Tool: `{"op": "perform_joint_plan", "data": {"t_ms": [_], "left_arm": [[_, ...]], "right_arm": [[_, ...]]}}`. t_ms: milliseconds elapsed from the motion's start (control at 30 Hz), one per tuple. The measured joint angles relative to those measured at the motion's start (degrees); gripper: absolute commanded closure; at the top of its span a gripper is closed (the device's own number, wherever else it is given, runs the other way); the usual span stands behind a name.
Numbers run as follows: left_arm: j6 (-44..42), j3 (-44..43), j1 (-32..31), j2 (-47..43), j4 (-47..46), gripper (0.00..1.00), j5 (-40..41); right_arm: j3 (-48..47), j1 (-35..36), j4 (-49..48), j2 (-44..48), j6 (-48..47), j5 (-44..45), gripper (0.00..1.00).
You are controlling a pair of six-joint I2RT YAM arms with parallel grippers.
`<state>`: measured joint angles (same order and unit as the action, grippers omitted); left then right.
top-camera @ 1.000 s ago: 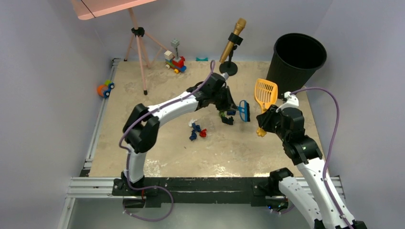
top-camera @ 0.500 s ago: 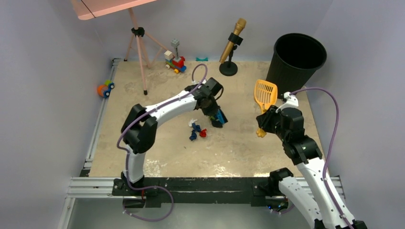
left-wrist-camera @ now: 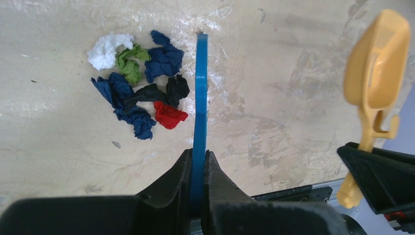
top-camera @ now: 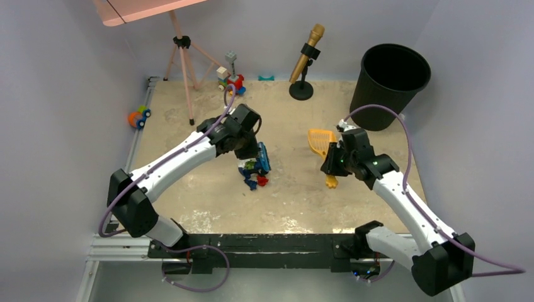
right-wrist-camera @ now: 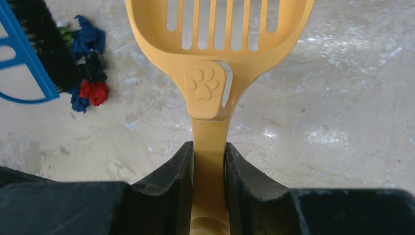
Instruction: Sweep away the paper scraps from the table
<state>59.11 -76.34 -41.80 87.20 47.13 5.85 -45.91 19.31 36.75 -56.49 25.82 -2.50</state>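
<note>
my left gripper [left-wrist-camera: 198, 164]: clamped on the thin blue plastic brush [left-wrist-camera: 201, 83] | crumpled paper scraps [left-wrist-camera: 139, 95]: one heap on the mottled beige table [left-wrist-camera: 293, 63]; ahead of my left jaws, against the brush's left face | my right gripper [right-wrist-camera: 209, 154]: clenched round the handle of the yellow slotted plastic scoop [right-wrist-camera: 215, 54]; scraps up-left of it, apart

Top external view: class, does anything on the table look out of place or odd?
The toy car sits on the left edge rail, off the beige table top. The paper scraps lie heaped mid-table.
</note>
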Motion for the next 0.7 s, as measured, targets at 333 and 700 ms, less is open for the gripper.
{"op": "perform_joint_plan", "data": {"t_ms": [333,700], "left_arm": [[-22.08,-13.03,5.81,1.84,9.66,1.00,10.78],[-46.99,-26.08,7.17,25.00,18.21,1.00,22.25]], "right_arm": [[-8.55,20.83,8.70,-6.60,-0.98,0.57,1.00],[-8.79,33.94,18.14,-10.71,-0.55,-0.07,1.00]]}}
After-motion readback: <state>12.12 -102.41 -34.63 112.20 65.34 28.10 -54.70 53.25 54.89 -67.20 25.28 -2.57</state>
